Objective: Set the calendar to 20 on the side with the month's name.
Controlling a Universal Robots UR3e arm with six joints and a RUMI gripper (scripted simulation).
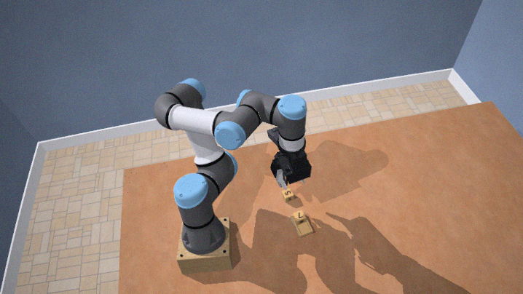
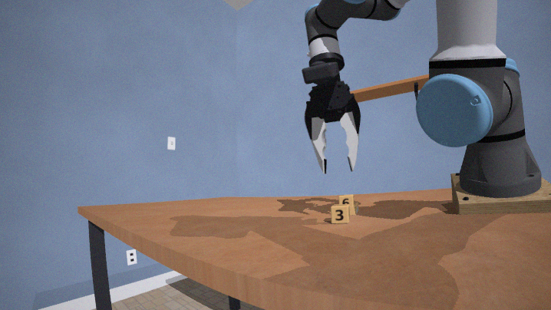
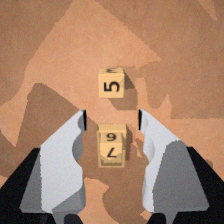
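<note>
My gripper [image 1: 293, 185] [image 2: 338, 171] [image 3: 112, 111] is open partway and empty, pointing down high above the table. One loose cube [image 1: 288, 194] [image 2: 340, 214] [image 3: 111, 83] lies on the table with a 5 on top; a 3 faces the exterior view. The other cube [image 1: 299, 215] [image 2: 345, 199] [image 3: 111, 151] stands at one end of the small wooden tray [image 1: 304, 228] [image 3: 112, 127], with a 7 on top and a 6 on the side towards the loose cube. The other end of the tray is bare. I cannot tell whether that cube sits fully flat. The month's name is not visible.
The wooden base block [image 1: 205, 262] [image 2: 500, 207] of the arm stands to one side of the tray. Arm shadows fall across the table top [image 1: 420, 153] [image 2: 216, 246] around the tray. The loose cube is a short gap from the tray.
</note>
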